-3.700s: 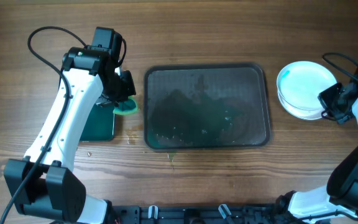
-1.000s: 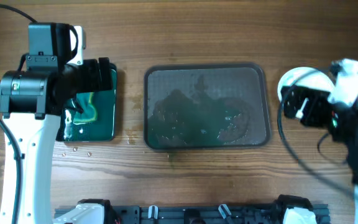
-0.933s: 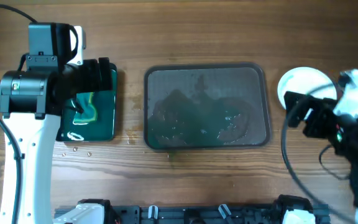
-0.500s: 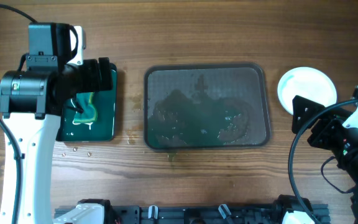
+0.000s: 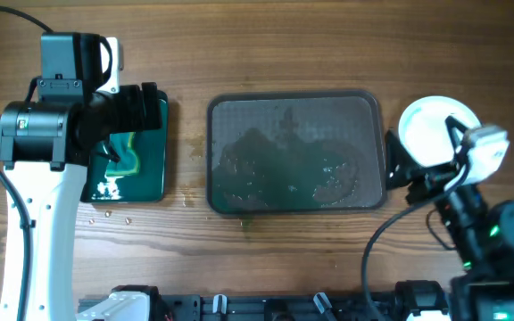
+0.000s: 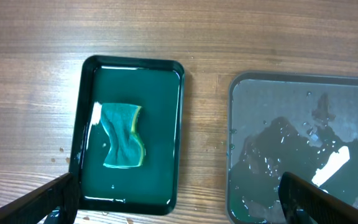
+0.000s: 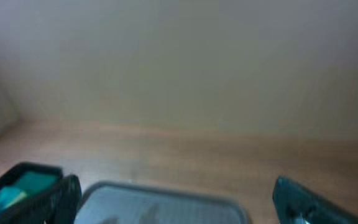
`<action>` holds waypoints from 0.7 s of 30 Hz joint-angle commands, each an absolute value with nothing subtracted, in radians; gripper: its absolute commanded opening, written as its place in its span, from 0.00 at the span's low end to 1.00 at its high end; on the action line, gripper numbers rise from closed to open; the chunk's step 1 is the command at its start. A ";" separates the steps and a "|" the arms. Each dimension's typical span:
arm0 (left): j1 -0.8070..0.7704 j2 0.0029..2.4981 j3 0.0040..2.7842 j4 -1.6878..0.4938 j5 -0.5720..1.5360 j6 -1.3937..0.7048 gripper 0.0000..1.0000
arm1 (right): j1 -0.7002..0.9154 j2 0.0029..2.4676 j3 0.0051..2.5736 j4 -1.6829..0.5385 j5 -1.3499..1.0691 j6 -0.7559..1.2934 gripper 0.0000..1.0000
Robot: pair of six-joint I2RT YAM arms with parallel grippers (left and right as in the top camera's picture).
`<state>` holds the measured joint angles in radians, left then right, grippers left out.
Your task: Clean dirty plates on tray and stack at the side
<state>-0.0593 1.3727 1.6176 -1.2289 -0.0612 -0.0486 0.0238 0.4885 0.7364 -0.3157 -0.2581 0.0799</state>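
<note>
The dark mesh tray point(image 5: 297, 116) lies mid-table, wet with green smears, and no plates rest on it. The white plates point(image 5: 426, 132) sit stacked to its right. My right gripper point(image 5: 398, 165) stands open at the tray's right edge, beside the stack and holding nothing. Its blurred wrist view looks across the tray point(image 7: 160, 205) between the open right gripper's point(image 7: 179, 202) fingers. My left gripper point(image 5: 145, 125) hovers open and empty over the small black tray point(image 5: 162, 183). From the left wrist, the left gripper point(image 6: 182, 205) frames that tray's near rim.
A teal and yellow sponge point(image 6: 123, 135) lies in green water inside the small black tray point(image 6: 82, 124). The wet mesh tray point(image 6: 230, 155) is to the right of it. Water drops dot the wood near the small tray's front left corner.
My right arm swung away from above the plates, up and left to the tray's right edge, uncovering the stack. The left arm has risen and shifted slightly sideways. Both grippers have opened.
</note>
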 commanded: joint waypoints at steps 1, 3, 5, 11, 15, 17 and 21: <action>-0.063 1.375 1.618 -1.227 -0.053 -0.034 1.00 | 0.035 0.364 0.515 -0.196 -0.260 0.083 1.00; -0.063 1.375 1.618 -1.227 -0.053 -0.033 1.00 | 0.038 0.305 0.425 -0.149 -0.260 0.096 1.00; -0.063 1.375 1.618 -1.227 -0.053 -0.034 1.00 | 0.046 0.239 0.331 -0.110 -0.255 0.108 1.00; -0.063 1.375 1.618 -1.228 -0.053 -0.033 1.00 | 0.080 0.116 0.131 0.049 -0.243 0.108 1.00; -0.063 1.375 1.618 -1.228 -0.053 -0.033 1.00 | 0.095 0.064 0.039 0.129 -0.224 0.109 1.00; -0.063 1.375 1.618 -1.227 -0.053 -0.034 1.00 | 0.095 0.040 0.010 0.130 -0.224 0.108 1.00; -0.063 1.375 1.618 -1.227 -0.053 -0.034 1.00 | 0.095 0.003 0.005 0.033 -0.209 0.107 1.00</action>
